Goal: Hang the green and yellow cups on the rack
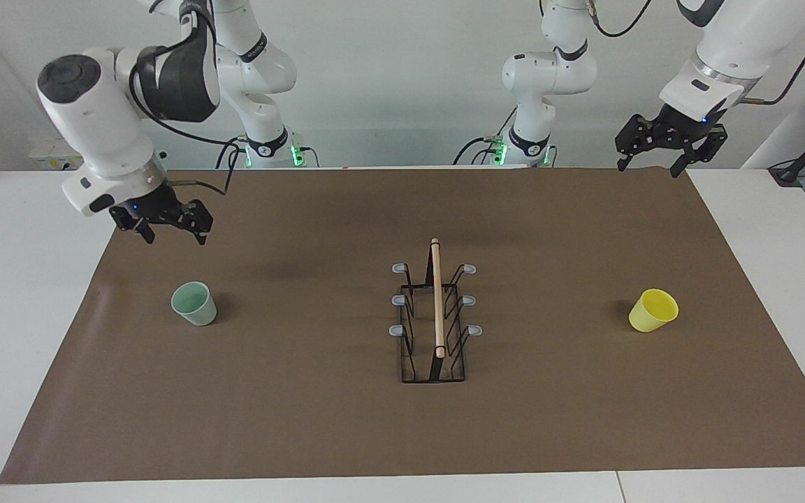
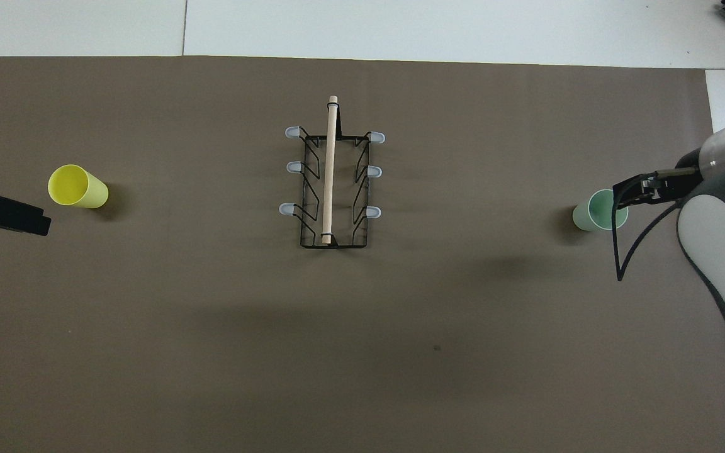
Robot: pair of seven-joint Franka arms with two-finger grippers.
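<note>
You have the rack (image 1: pixel 434 314) standing mid-mat (image 1: pixel 305 419) with all six prongs bare. The green cup (image 1: pixel 194 303) sits upright on the mat toward the right arm's end, the yellow cup (image 1: pixel 653 310) upright toward the left arm's end, both well apart from the rack. Your right gripper (image 1: pixel 173 232) hangs in the air above the mat with its fingers spread, holding nothing; from overhead it overlaps the green cup's rim, yet the facing view shows it clear of the cup. Your left gripper (image 1: pixel 648 168), fingers spread and empty, hangs over the mat's left end.
</note>
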